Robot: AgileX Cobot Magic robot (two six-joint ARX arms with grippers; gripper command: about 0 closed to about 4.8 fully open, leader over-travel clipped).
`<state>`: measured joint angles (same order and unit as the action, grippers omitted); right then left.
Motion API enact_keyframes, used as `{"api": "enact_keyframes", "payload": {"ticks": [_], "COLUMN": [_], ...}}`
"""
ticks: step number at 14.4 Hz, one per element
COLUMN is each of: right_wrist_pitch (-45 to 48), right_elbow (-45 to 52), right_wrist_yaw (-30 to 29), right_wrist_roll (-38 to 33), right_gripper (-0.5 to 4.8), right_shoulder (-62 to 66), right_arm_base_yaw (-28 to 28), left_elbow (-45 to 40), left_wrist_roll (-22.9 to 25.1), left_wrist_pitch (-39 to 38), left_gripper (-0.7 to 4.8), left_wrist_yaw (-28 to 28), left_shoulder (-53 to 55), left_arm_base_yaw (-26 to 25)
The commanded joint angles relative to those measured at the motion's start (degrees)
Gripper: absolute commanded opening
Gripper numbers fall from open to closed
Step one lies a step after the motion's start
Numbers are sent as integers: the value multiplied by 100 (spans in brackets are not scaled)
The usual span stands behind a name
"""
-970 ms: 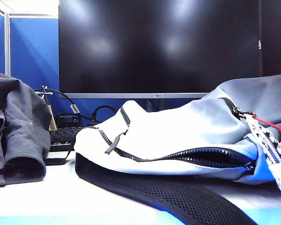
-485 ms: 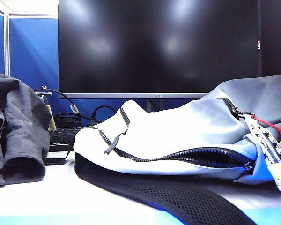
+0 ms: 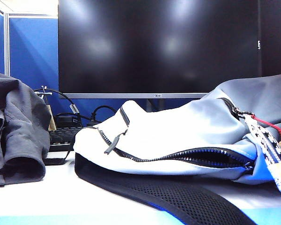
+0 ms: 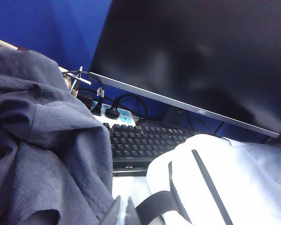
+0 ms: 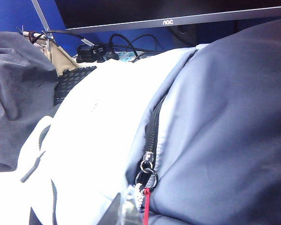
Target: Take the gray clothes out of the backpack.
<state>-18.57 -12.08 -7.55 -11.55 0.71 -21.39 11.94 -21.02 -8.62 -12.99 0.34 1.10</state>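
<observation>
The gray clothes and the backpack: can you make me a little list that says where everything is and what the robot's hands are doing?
gray clothes: heaped on the table, left of the backpack, outside it
backpack: lying flat, zipper partly open
backpack strap: black mesh, in front
keyboard: behind, under the monitor
left gripper: shut, empty, beside the clothes
right gripper: shut, empty, above the backpack

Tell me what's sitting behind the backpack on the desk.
Behind the backpack are a black keyboard, a tangle of cables and a dark monitor. The backpack hides the monitor's stand and most of the keyboard.
</observation>
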Motion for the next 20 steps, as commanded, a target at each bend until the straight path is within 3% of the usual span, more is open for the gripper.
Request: {"api": "enact_keyframes", "payload": {"ticks": [1, 3, 4, 9, 20], "right_wrist_pitch": [70, 70, 70, 70, 70], "right_elbow": [-17, -17, -17, -17, -17], "right_wrist_yaw": [-7, -7, -7, -7, -7], "right_wrist_roll": [-20, -20, -20, -20, -20], "right_gripper": [-5, -5, -6, -5, -5], "right_shoulder": [-2, -4, -2, -4, -4], "right_arm_base_yaw": [2, 2, 2, 2, 2], "left_elbow": [-184, -577, -734, -1152, -1152], "left_wrist_roll": [1283, 1283, 1300, 1331, 1353], "left_wrist_pitch": [83, 352, 466, 673, 785], "left_gripper": [-5, -5, -5, -5, -5], "left_wrist_yaw": [964, 1895, 1941, 1705, 1681], "left_shoulder": [-15, -15, -15, -15, -15], "left_arm_base_yaw": [-17, -20, -20, -20, -24]}}
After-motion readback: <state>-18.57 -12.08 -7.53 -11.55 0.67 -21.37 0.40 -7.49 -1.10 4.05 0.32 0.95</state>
